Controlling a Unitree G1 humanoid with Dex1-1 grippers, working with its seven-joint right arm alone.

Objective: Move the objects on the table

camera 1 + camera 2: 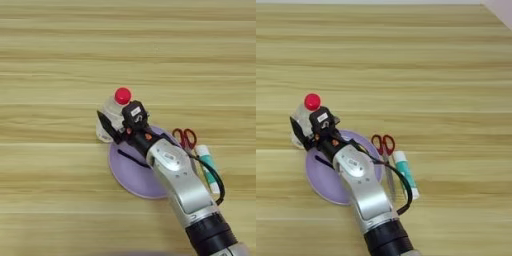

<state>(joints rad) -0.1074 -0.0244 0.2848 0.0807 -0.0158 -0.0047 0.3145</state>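
The small clear bottle (110,111) with a red cap is held in the air beyond the far-left rim of the round lilac plate (131,176). My right gripper (119,121) reaches over the plate, one black finger (108,126) on the bottle's left and the other on its right, shut on the bottle's body. The silver forearm covers the plate's right half. Just right of the plate lie the red-handled scissors (185,138), with the white-teal glue stick (207,166) beside them. The tape measure is out of view.
The light-wood table (125,45) stretches wide on all sides. A black cable loops from the forearm over the glue stick. A pale corner (501,10) shows at the far right edge.
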